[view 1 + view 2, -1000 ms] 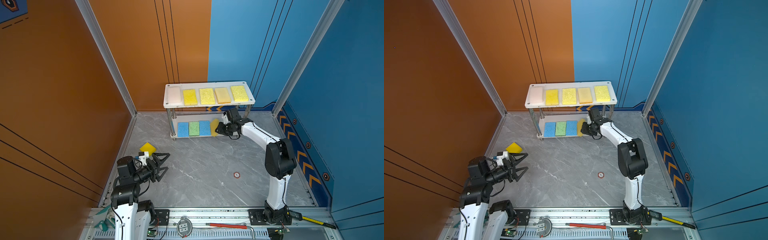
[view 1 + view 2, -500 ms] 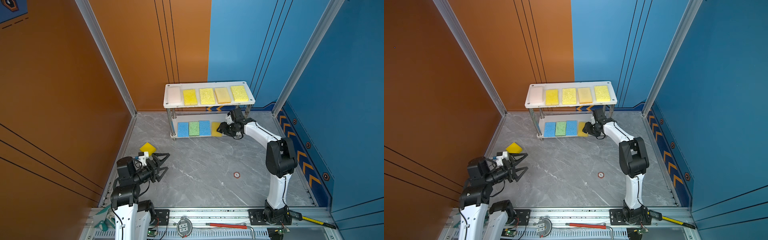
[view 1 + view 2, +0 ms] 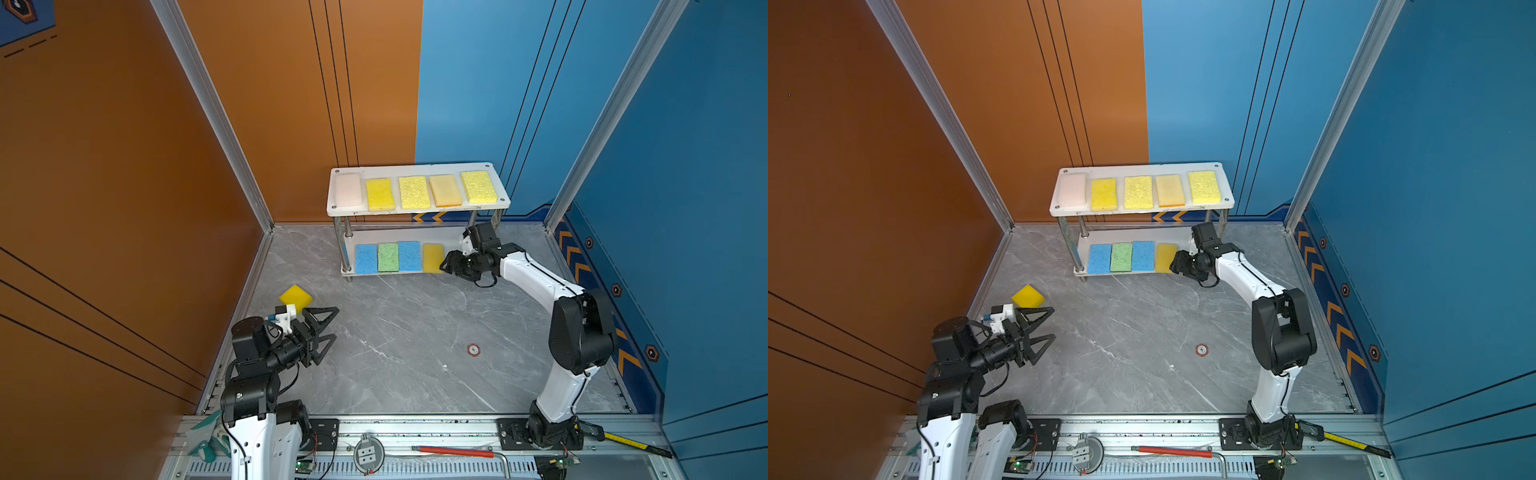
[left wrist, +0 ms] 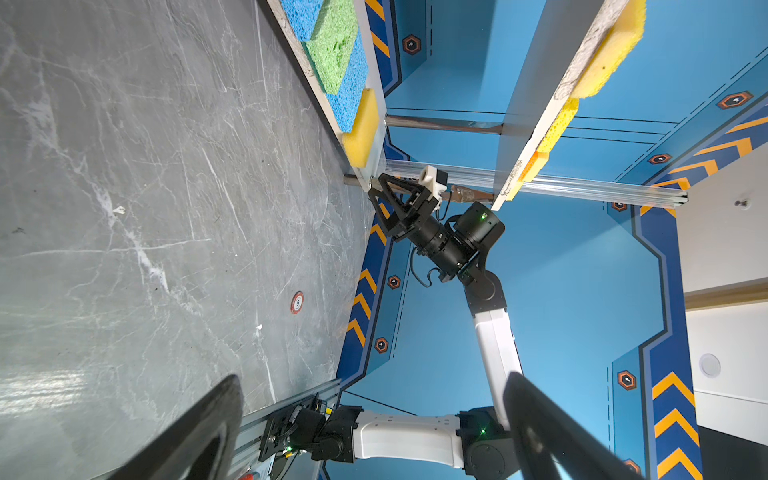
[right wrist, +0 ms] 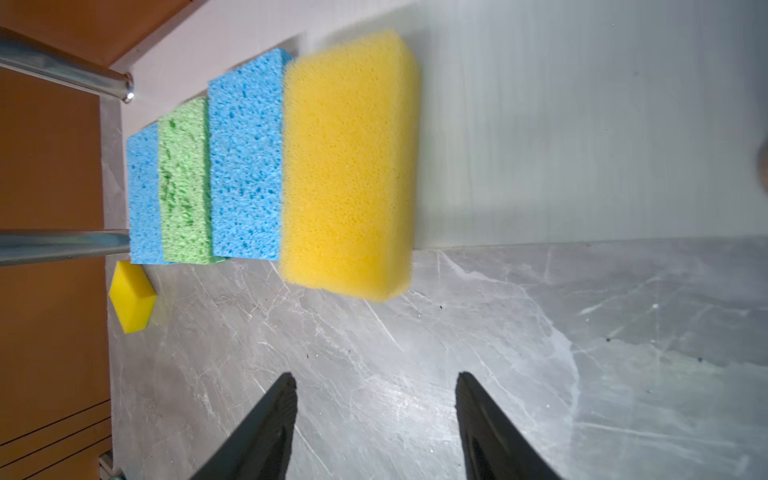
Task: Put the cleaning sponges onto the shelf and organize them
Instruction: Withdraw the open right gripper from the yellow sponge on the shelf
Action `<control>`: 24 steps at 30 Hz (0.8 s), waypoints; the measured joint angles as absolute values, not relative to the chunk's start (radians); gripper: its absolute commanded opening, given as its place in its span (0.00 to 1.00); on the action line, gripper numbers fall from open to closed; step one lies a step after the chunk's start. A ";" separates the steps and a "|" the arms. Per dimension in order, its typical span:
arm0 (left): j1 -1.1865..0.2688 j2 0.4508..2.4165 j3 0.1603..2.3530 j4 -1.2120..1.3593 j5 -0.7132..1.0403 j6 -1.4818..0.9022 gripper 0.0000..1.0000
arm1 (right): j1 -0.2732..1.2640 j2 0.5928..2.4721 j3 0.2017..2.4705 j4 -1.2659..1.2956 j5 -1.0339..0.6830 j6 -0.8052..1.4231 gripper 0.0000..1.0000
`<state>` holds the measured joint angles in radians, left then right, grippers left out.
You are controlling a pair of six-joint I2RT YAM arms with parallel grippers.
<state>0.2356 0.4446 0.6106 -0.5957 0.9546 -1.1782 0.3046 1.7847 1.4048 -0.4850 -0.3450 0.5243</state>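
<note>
The shelf [image 3: 417, 210] stands at the back. Its top board carries a pinkish-white sponge [image 3: 348, 190] and several yellow sponges [image 3: 414, 192] in a row. On the lower board lie a blue sponge [image 3: 365, 259], a green sponge [image 3: 387, 257], a second blue one [image 3: 409, 255] and a yellow-orange sponge [image 3: 433, 257] [image 5: 349, 166] that overhangs the front edge. My right gripper [image 3: 446, 264] [image 5: 374, 378] is open and empty, just short of that sponge. A loose yellow sponge [image 3: 295, 297] [image 5: 133, 297] lies on the floor beside my left gripper [image 3: 332, 323] [image 4: 374, 380], which is wide open and empty.
A small round red-and-white marker [image 3: 473, 350] lies on the grey floor. On the front rail lie a red-handled tool [image 3: 453, 451], a yellow-handled tool [image 3: 636, 444] and a green-and-white glove [image 3: 205, 440]. Orange and blue walls close in the sides and back.
My right gripper has opened and drawn back from the lower board, leaving the yellow-orange sponge lying there. The left arm has not moved.
</note>
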 measured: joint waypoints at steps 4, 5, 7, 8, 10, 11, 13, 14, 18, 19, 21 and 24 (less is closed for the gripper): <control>0.236 0.425 0.592 -0.596 0.954 -1.186 0.98 | 0.305 1.724 1.345 -0.479 -0.360 0.527 0.49; 0.236 0.422 0.588 -0.597 0.953 -1.187 0.98 | 0.307 1.724 1.335 -0.479 -0.363 0.530 0.46; 0.236 0.422 0.585 -0.598 0.952 -1.192 0.98 | 0.308 1.732 1.319 -0.480 -0.364 0.533 0.34; 0.236 0.422 0.584 -0.598 0.951 -1.194 0.98 | 0.308 1.742 1.317 -0.480 -0.366 0.532 0.29; 0.236 0.422 0.584 -0.598 0.950 -1.194 0.98 | 0.308 1.760 1.317 -0.479 -0.366 0.535 0.23; 0.236 0.424 0.584 -0.598 0.950 -1.194 0.98 | 0.308 1.774 1.319 -0.479 -0.367 0.533 0.23; 0.236 0.427 0.584 -0.599 0.950 -1.194 0.98 | 0.308 1.806 1.330 -0.479 -0.369 0.532 0.23; 0.236 0.427 0.584 -0.598 0.950 -1.194 0.98 | 0.308 1.827 1.338 -0.479 -0.371 0.532 0.22; 0.236 0.427 0.584 -0.599 0.950 -1.197 0.98 | 0.308 1.885 1.360 -0.479 -0.371 0.532 0.22; 0.236 0.427 0.584 -0.599 0.950 -1.198 0.98 | 0.308 1.895 1.367 -0.480 -0.371 0.532 0.22; 0.236 0.427 0.584 -0.599 0.950 -1.197 0.98 | 0.308 1.910 1.379 -0.480 -0.371 0.532 0.22; 0.236 0.427 0.584 -0.599 0.950 -1.197 0.98 | 0.308 1.923 1.404 -0.479 -0.372 0.532 0.22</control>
<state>0.2356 0.4271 0.5842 -0.5991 0.9501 -1.1973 0.3084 1.9228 1.4040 -0.4789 -0.3717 0.5320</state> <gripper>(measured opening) 0.981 0.222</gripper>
